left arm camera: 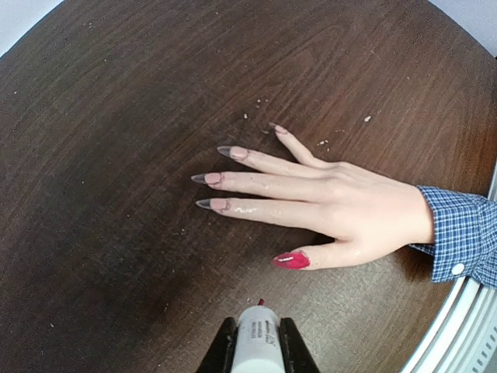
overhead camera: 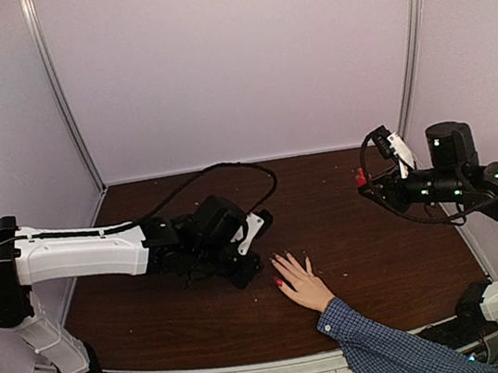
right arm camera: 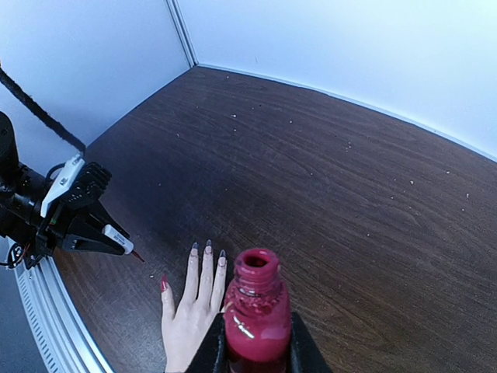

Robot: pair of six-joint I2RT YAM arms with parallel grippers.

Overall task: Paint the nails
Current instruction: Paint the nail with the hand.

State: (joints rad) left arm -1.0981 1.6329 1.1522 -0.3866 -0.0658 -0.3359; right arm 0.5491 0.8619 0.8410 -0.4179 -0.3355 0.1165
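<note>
Pinching the brush [left arm camera: 256, 330] in the left tool [left arm camera: 257, 353], tip just short of the red thumbnail [left arm camera: 291, 260], bare nails [left arm camera: 211, 178] farther ahead, crosswise; clamping the bottle [right arm camera: 256, 311] in the right tool [right arm camera: 257, 346], farther off.

Hand [left arm camera: 349, 203] flat on dark table [left arm camera: 116, 155], thumbnail [left arm camera: 291, 260] red, other nails [left arm camera: 211, 179] bare, left jaws gripping white cap [left arm camera: 257, 346]

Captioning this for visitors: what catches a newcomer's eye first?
A human hand lies flat on the dark table, thumbnail glossy red, the other nails bare. The left jaws grip a white-capped brush near the thumb; the right jaws hold an open red polish bottle over the table's right side.
</note>
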